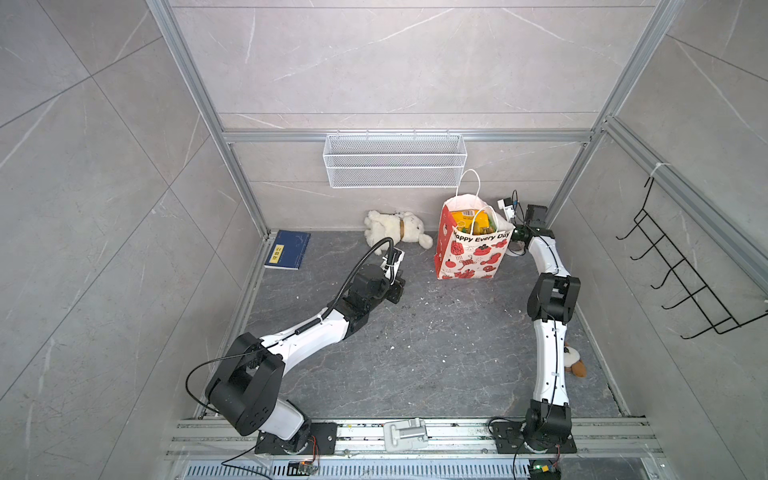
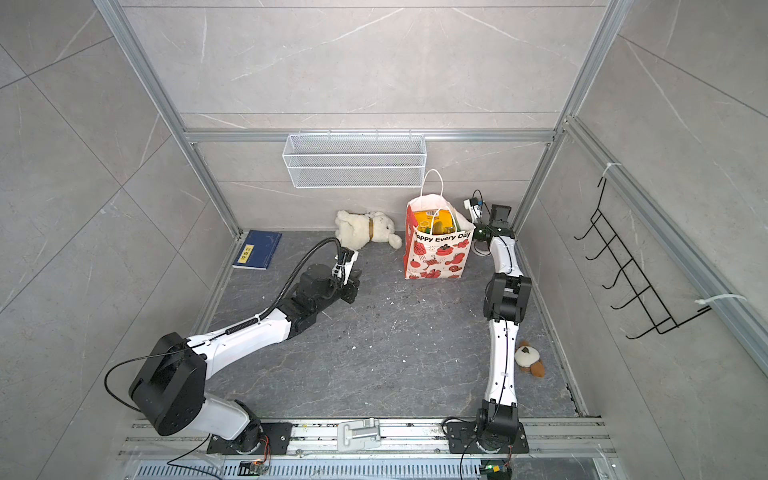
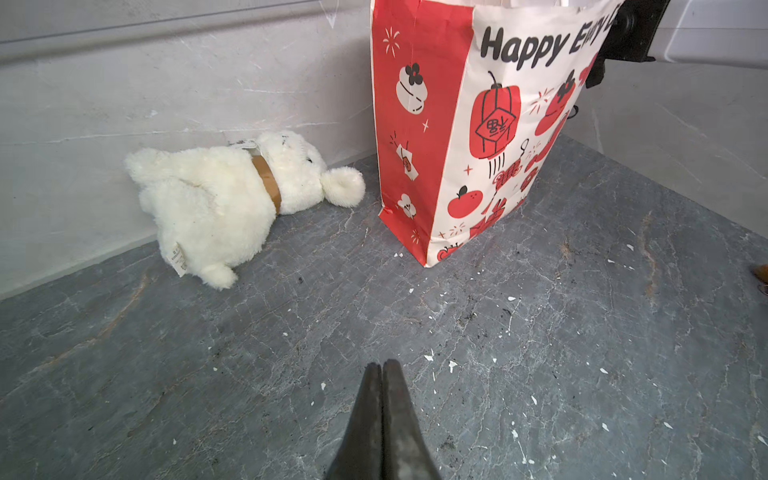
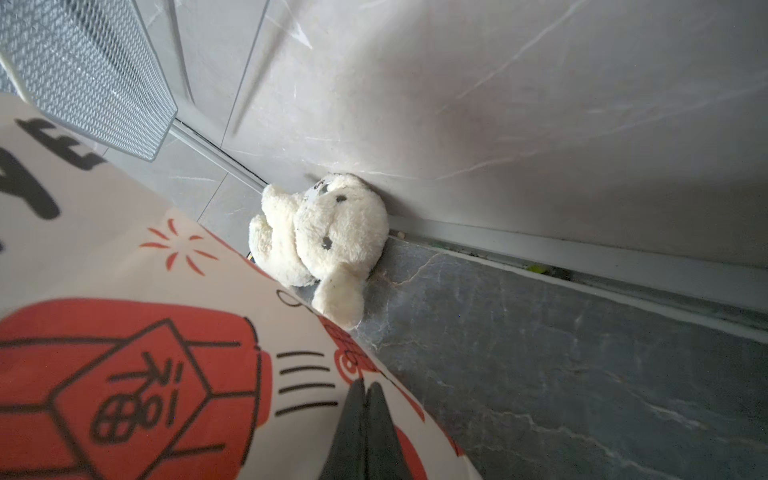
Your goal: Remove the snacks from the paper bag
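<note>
Both top views: tall white paper bag (image 1: 473, 255) with red prints stands upright at back right of grey desk (image 1: 415, 357), yellow and green foil snacks (image 1: 467, 220) inside. Left wrist view: left gripper (image 3: 381, 368), jaws clenched and empty, short of bag. Right wrist view: right gripper (image 4: 366, 386), jaws clenched, close beside bag. Unpacking seems unstarted; next, open jaws above bag's mouth.

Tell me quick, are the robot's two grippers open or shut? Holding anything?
Left gripper: shut, holding nothing.
Right gripper: shut, holding nothing, right by the bag.
</note>
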Motion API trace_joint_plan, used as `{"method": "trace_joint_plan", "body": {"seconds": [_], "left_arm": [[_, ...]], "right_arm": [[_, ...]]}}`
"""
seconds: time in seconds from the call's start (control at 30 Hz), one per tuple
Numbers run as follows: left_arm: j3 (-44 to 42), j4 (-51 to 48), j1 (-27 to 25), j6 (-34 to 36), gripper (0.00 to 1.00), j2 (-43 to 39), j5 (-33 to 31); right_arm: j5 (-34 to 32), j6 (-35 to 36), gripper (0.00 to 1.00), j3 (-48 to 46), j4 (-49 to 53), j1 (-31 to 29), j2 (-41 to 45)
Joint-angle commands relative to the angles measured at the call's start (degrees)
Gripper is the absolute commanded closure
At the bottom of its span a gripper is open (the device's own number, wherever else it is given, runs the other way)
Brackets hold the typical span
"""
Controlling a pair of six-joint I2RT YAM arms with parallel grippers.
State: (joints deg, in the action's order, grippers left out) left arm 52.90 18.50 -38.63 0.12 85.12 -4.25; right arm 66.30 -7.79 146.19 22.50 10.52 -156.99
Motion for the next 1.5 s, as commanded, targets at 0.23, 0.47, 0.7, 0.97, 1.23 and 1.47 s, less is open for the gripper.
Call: {"method": "trace_joint_plan", "body": {"seconds": [0.23, 0.47, 0.7, 0.97, 1.23, 1.47], "left_arm": [[-2.4, 4.0, -0.2, 1.7, 1.00, -3.4, -2.0], [-4.2, 5.2, -0.2, 1.3, 1.00, -3.9, -1.7], [-6.2, 6.6, -0.3, 0.9, 1.00, -5.5, -2.3], [-10.1, 9.2, -0.1, -0.2, 1.00, -8.1, -5.7], [-15.0, 10.7, 2.5, -4.8, 1.00, -11.5, -8.6], [-20.5, 14.1, 9.9, -12.6, 1.00, -12.5, -4.9]], "right_arm": [[3.8, 8.2, 1.00, -13.0, 2.3, -3.5, 10.3], [4.3, 10.8, 1.00, -26.1, -0.8, -4.3, 18.2], [3.3, 12.8, 1.00, -36.5, -2.8, -5.8, 23.3], [-5.2, 3.1, 1.00, -45.7, -10.4, -9.4, 28.1], [-15.3, -12.7, 1.00, -62.0, -28.2, -13.9, 37.3], [-22.2, -13.8, 1.00, -69.4, -28.0, -20.3, 43.3]]}}
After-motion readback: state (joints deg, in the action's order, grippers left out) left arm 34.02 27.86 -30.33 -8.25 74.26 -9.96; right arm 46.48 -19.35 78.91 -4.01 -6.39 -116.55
